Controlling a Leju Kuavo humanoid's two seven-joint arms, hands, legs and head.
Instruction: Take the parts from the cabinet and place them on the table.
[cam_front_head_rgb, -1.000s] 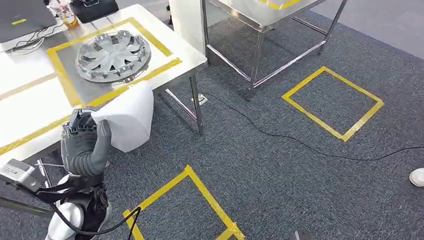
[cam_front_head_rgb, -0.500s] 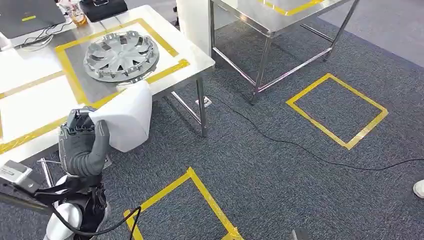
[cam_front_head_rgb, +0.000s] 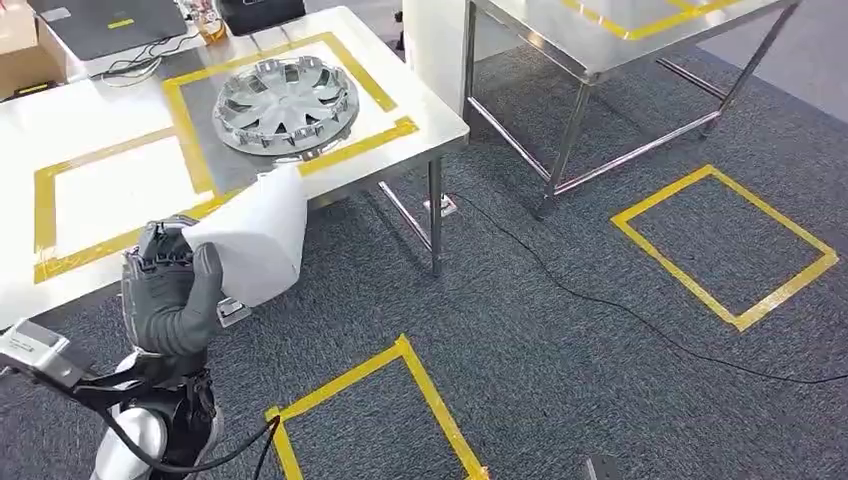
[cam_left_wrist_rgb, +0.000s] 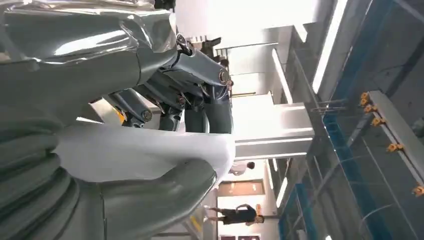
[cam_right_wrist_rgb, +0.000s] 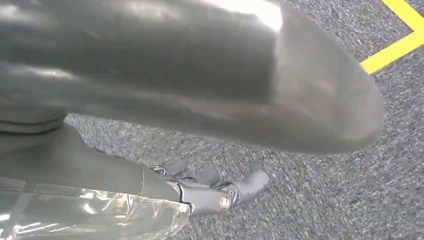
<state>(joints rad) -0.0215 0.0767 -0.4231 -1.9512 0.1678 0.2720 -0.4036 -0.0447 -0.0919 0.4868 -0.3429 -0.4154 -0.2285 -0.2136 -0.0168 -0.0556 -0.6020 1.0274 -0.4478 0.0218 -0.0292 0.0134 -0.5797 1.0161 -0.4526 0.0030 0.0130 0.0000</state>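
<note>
My left hand (cam_front_head_rgb: 170, 290) grips a white curved part (cam_front_head_rgb: 255, 235) and holds it up just before the near edge of the white table (cam_front_head_rgb: 440, 140). In the left wrist view the white part (cam_left_wrist_rgb: 140, 152) sits clamped between the thumb and the dark fingers (cam_left_wrist_rgb: 200, 85). A silver hubcap (cam_front_head_rgb: 287, 103) lies on the table inside a yellow-taped rectangle. Beside it, another yellow-taped rectangle (cam_front_head_rgb: 45, 205) has nothing in it. My right hand (cam_right_wrist_rgb: 200, 192) hangs over the grey carpet with its fingers stretched out and nothing in it.
A steel-framed table (cam_front_head_rgb: 600, 50) stands at the back right. Yellow tape squares (cam_front_head_rgb: 676, 271) mark the carpet, and a black cable (cam_front_head_rgb: 620, 308) runs across it. A laptop (cam_front_head_rgb: 110, 22) and a cardboard box (cam_front_head_rgb: 20, 45) sit at the table's far side.
The whole view has shifted, so the camera has moved and more of the white table shows. My left hand still holds the white part the same way.
</note>
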